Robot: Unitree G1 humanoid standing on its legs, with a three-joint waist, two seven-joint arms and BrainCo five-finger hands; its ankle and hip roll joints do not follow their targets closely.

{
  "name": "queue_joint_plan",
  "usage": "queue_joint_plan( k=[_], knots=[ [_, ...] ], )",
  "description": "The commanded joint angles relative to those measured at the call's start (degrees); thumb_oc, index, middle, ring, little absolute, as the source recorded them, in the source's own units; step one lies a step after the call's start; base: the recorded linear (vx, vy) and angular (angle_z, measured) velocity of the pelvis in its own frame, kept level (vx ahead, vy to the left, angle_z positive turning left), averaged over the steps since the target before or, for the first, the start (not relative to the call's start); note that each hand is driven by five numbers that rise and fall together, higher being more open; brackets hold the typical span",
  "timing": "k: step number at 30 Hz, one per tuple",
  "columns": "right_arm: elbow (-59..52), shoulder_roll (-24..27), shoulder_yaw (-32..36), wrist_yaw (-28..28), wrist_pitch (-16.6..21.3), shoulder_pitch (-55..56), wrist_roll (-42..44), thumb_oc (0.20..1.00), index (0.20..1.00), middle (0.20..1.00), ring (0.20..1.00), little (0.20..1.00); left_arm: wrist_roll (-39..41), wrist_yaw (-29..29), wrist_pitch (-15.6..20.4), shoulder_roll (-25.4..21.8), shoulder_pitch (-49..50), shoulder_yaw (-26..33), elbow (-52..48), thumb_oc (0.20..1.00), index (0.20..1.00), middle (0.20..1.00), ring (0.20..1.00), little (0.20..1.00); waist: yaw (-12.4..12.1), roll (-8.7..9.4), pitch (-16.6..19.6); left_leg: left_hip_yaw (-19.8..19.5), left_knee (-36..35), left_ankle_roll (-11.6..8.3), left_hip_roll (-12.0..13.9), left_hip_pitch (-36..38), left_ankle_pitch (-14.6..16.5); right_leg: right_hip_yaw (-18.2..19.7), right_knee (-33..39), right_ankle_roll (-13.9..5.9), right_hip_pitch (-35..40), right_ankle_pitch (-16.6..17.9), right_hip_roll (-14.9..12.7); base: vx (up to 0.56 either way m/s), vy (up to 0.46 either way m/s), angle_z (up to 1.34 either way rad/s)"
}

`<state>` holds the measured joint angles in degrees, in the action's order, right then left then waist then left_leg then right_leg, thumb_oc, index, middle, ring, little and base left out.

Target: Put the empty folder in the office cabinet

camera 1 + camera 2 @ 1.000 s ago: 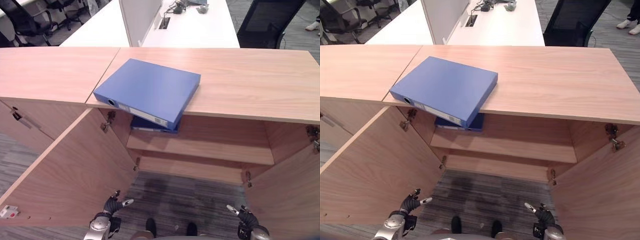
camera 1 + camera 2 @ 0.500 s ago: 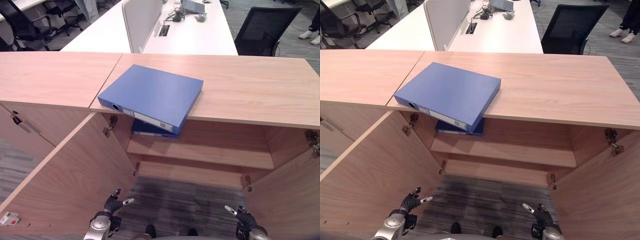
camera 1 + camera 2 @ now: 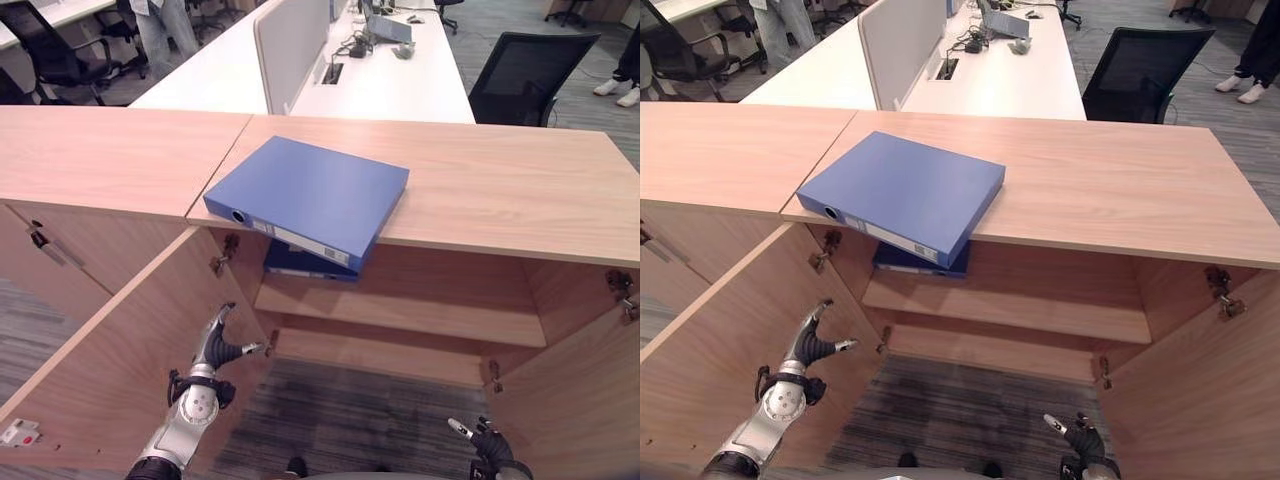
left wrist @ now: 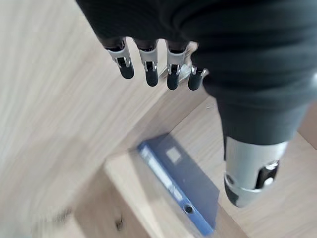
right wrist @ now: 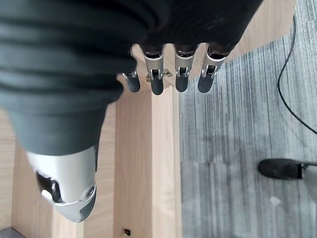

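On the cabinet's counter lies the blue folder, long axis diagonal, spine corner overhanging the front edge. Below it, the left hand is nearer, fingers straight, empty; the right hand hangs low, relaxed, empty.

Two blue folders, one open cabinet, several black chairs.

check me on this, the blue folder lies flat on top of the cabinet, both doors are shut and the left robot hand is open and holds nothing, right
One thing is wrong: the doors are open, not shut. The left eye view shows the left door and right door swung out, baring the shelf. The rest holds: the blue folder lies flat on the cabinet top, and the left robot hand is open and holds nothing.
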<state>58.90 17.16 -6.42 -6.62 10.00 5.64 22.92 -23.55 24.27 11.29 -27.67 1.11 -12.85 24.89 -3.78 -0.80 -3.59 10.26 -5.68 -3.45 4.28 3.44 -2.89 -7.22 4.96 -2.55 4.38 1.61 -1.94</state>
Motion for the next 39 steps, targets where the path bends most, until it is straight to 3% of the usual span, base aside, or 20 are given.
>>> queue_joint_plan(
  k=[1,5,13,25,29,39],
  knots=[
    [1.38,-1.27,-0.74,-0.74,2.93,-2.52,-1.27,1.0,1.0,1.0,1.0,1.0,-9.95,9.0,0.24,-4.18,-5.69,1.62,-4.89,1.0,1.0,1.0,1.0,1.0,-2.37,1.93,-1.01,0.47,1.34,-3.22,1.31,3.61,5.04,2.37,-5.32,-9.89,-2.82,-2.12,-6.15,0.02,-0.036,0.0],
    [1.94,-1.89,-1.95,-0.22,3.03,-2.52,-0.72,1.0,1.0,1.0,1.0,1.0,-17.28,13.35,-1.36,-6.98,-6.4,3.56,-11.21,1.0,1.0,1.0,1.0,1.0,-2.6,2.26,-0.96,0.61,1.12,-3.43,1.62,3.6,5.0,1.91,-5.04,-10.05,-2.79,-2.08,-6.01,0.02,-0.023,0.0],
    [1.75,-1.63,-3.38,-0.02,3.4,-3.4,-0.89,1.0,1.0,1.0,1.0,1.0,-25.35,15.32,-2.19,-11.72,-10.17,1.17,-16.67,1.0,1.0,1.0,1.0,1.0,-2.06,2.09,-0.43,1.18,0.98,-3.5,1.84,4.43,5.33,1.89,-5.07,-10.01,-2.37,-2.32,-5.71,0.0,0.0,-0.01],
    [1.7,-1.73,-5.12,-0.64,3.7,-5.12,-1.92,1.0,1.0,1.0,1.0,1.0,-29.33,17.98,-5.12,-15.04,-15.37,-0.93,-16.25,1.0,1.0,1.0,1.0,1.0,-1.4,1.52,-1.73,1.43,1.45,-3.53,2.29,4.62,5.62,1.94,-6.85,-9.96,-3.59,-2.9,-5.31,-0.01,-0.001,-0.04],
    [2.03,-1.5,-6.5,-1.57,3.98,-10.4,-1.4,1.0,1.0,1.0,1.0,1.0,-28.9,20.05,-6.2,-17.12,-22.8,-4.28,-15.63,1.0,1.0,1.0,1.0,1.0,-1.79,1.09,-7.74,0.77,8.92,-2.9,2.9,-2.63,6.61,1.87,-14.15,-9.3,-11.22,-3.93,-5.37,-0.25,-0.022,-0.11],
    [3.12,-2.37,-7.28,-2.7,4.47,-13.4,-0.35,1.0,1.0,1.0,1.0,1.0,-28.98,23.05,-7.21,-16.83,-30.82,-6.31,-17.4,1.0,1.0,1.0,1.0,1.0,-1.6,1.37,-11.6,-1.46,21.49,-1.87,3.06,-14.87,9.16,1.11,-22.9,-8.54,-19.89,-5.31,-6.8,-0.11,-0.016,0.11]
  ],
)
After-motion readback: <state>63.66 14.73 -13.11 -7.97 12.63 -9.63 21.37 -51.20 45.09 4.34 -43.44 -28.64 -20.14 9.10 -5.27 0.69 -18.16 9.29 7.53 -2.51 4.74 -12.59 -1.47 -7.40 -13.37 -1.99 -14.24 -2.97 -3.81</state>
